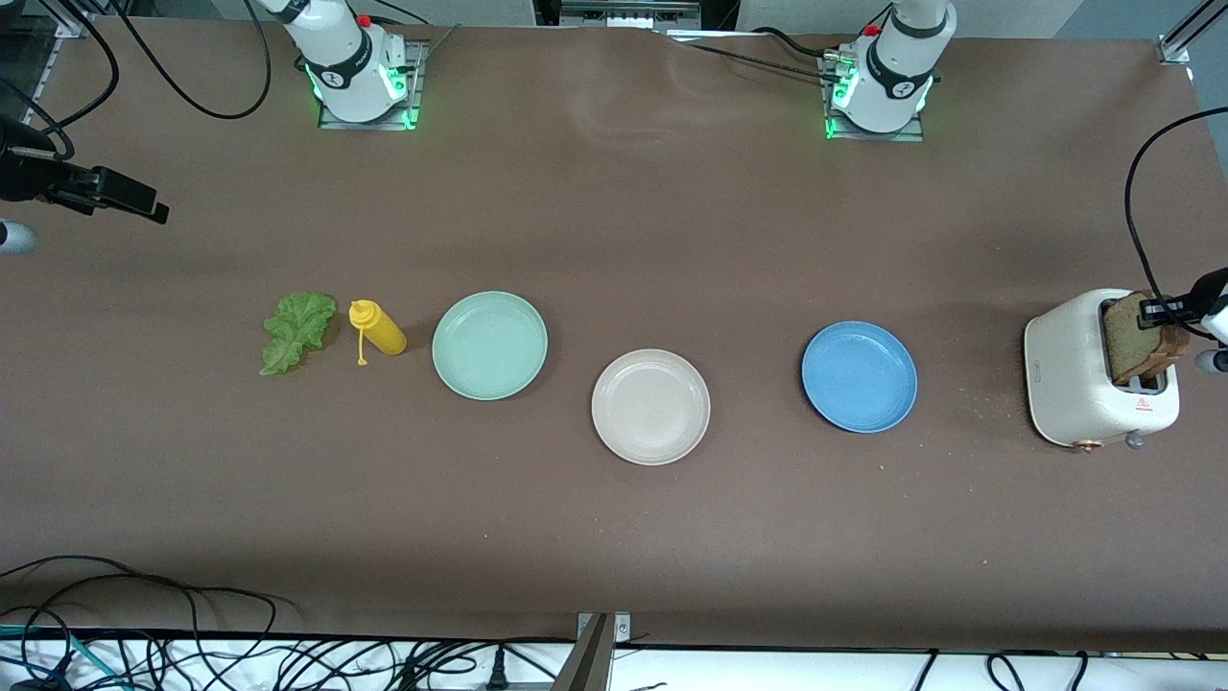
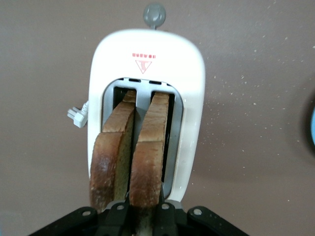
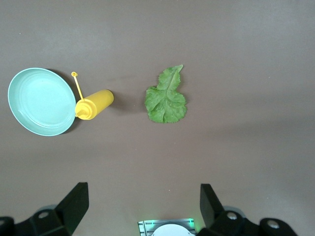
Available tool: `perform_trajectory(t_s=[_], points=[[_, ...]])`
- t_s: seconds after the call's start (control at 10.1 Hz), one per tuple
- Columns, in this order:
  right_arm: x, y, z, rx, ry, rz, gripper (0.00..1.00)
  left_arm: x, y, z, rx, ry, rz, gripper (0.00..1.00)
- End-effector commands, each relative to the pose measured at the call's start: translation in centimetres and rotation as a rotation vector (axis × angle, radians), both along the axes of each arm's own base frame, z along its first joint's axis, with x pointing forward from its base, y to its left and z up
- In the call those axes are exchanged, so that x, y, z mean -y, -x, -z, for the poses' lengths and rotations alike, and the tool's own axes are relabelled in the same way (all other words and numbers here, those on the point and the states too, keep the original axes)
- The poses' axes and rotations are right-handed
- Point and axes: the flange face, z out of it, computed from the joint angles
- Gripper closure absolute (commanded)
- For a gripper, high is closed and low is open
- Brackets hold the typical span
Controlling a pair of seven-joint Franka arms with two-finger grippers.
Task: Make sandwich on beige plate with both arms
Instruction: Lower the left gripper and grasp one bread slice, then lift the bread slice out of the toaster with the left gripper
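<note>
Two brown-crusted bread slices stand in the white toaster at the left arm's end of the table. My left gripper is over the toaster, shut on the top of one slice. The other slice stands beside it in the second slot. The gripper's fingers press both faces of the held slice. The beige plate lies empty near the table's middle. The green lettuce leaf lies toward the right arm's end and also shows in the right wrist view. My right gripper waits open and empty, high above that end.
A yellow squeeze bottle lies between the lettuce and a mint-green plate. A blue plate sits between the beige plate and the toaster. Crumbs lie around the toaster. Cables run along the table's near edge.
</note>
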Motion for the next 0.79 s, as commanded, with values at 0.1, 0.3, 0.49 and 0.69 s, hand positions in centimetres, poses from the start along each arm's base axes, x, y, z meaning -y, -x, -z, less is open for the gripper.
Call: perform_trajectory(t_s=[0.1,0.3,0.49,0.69], points=[[-0.1,0.0,-0.4,0.009,-0.011,0.008,0.00,2.4,0.1,-5.0,0.093,0.037,0.027,1.00],[0.0,0.1,-0.4,0.008,-0.011,0.011,0.00,5.9,-0.5,-7.1,0.135,0.148,0.015,1.00],[0.1,0.0,-0.4,0.008,0.000,0.008,0.00,9.5,-1.3,-7.6,0.162,0.338,-0.034,1.00],[0.0,-0.1,-0.5,0.020,0.005,0.004,0.00,13.6,-2.4,-6.5,0.165,0.548,-0.109,1.00]])
